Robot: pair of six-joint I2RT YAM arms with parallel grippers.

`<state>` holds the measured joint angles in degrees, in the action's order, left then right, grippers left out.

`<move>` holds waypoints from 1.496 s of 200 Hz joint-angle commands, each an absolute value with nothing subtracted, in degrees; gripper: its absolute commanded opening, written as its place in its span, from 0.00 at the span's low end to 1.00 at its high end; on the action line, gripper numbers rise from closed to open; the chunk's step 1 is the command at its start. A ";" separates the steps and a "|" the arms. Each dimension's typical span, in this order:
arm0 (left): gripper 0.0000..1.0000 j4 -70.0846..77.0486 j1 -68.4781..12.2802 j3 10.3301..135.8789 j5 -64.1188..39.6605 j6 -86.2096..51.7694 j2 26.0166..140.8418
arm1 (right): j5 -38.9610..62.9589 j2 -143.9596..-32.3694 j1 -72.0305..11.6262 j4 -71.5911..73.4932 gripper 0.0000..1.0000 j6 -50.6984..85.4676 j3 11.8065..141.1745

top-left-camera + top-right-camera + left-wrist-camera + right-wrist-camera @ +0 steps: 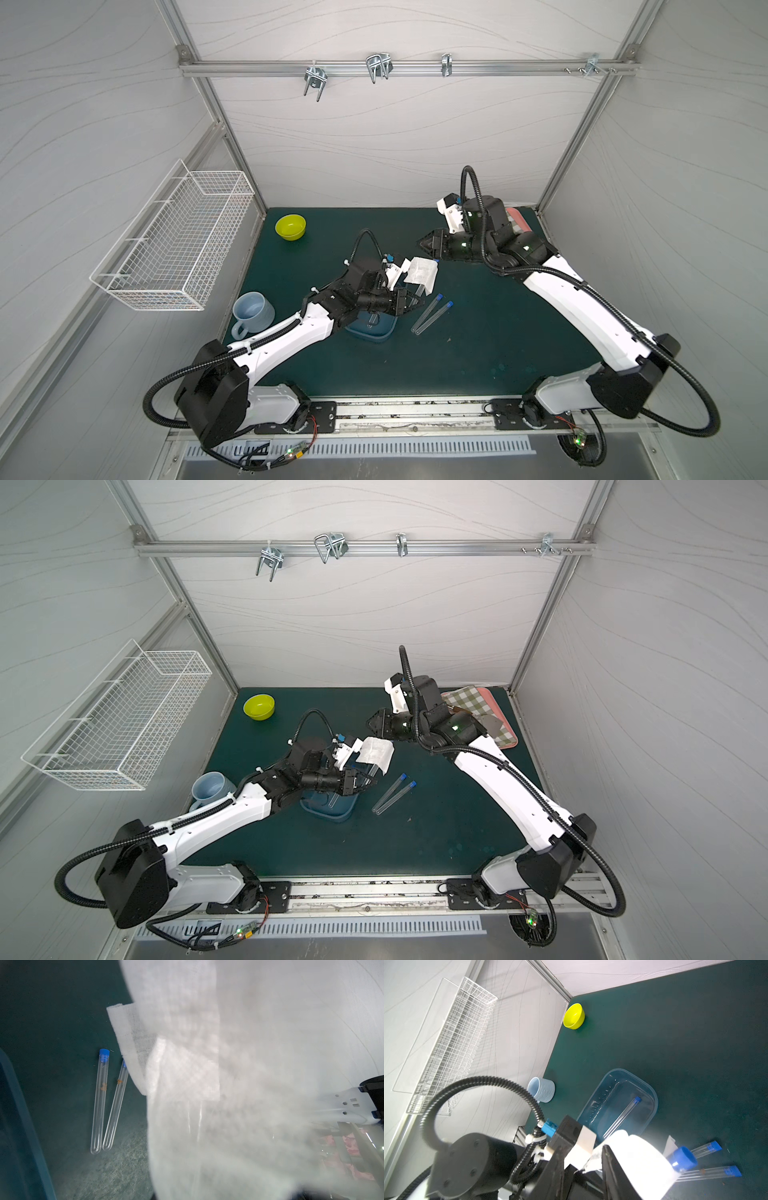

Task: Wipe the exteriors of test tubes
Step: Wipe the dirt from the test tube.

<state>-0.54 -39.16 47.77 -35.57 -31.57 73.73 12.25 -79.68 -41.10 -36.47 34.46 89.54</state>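
L hand clamps tube under gauze; R hand: can't tell. Two stained tubes at 4 o'clock look undone, tray tube looks clean.

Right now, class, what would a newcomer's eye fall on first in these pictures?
The white gauze cloth draped over a blue-capped tube that the left tool holds up mid-table. Next, two more tubes lying side by side on the green mat, each with a brown smudge, and the bright yellow bowl in the far left corner.
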 commanded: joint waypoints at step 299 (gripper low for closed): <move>0.10 -4.47 -39.90 48.21 -30.02 -27.22 71.07 | 8.13 -80.80 -42.90 -27.56 0.63 43.69 73.26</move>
<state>-5.06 -39.55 47.77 -31.31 -27.77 71.94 8.38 -82.98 -42.68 -25.65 45.01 71.75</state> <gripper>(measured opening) 0.152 0.607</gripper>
